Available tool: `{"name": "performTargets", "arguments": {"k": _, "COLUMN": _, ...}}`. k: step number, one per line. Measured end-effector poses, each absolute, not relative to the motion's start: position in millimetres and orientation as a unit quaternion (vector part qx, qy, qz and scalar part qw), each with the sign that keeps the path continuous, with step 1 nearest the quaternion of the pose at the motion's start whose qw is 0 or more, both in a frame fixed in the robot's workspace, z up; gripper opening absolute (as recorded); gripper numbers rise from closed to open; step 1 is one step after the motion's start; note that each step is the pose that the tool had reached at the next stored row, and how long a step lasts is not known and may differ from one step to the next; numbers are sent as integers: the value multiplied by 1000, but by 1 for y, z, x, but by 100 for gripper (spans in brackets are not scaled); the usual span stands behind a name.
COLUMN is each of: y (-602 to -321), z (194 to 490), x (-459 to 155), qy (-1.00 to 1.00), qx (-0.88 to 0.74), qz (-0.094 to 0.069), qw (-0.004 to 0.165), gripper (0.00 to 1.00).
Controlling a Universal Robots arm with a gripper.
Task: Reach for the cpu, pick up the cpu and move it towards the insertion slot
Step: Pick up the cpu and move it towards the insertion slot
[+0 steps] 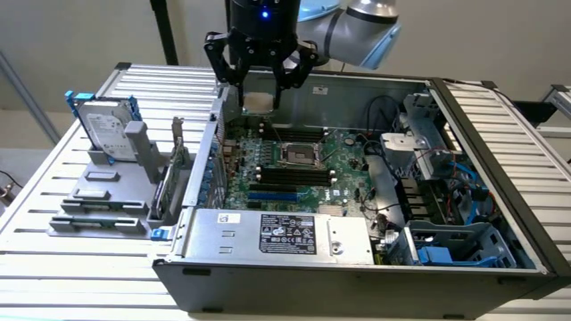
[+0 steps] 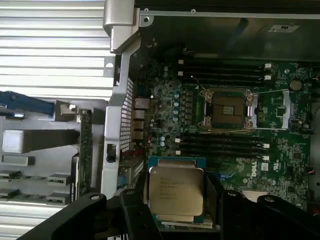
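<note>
plain pale wall point(image 1: 71, 33) behind a white slatted table point(image 1: 53, 267); a dark pole point(image 1: 164, 33) rises at the back.

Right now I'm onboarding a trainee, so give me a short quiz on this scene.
1. True or false: the cpu sits in the insertion slot.
2. The gripper holds: A a screwdriver, B the cpu, C a memory stick?
3. In the exterior view, on which side of the computer case stands the hard drive?
Key: 1 false; 2 B; 3 left.
</note>
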State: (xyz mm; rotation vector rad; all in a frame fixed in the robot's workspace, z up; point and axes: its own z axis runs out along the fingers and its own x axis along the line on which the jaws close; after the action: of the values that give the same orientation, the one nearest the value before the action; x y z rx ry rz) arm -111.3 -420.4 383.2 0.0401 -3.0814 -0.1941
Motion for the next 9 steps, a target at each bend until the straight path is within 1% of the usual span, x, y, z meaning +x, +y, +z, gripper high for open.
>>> {"name": "performTargets", "arguments": {"k": 4, "y": -416, "z": 381, "x": -93, "qy": -998, "qx": 13, "qz": -63, "qw": 27, "gripper": 55}}
{"name": "performTargets", "arguments": {"k": 9, "y": -404, "z": 376, "x": -74, "qy": -998, "qx": 13, "qz": -62, "qw": 27, "gripper": 55}}
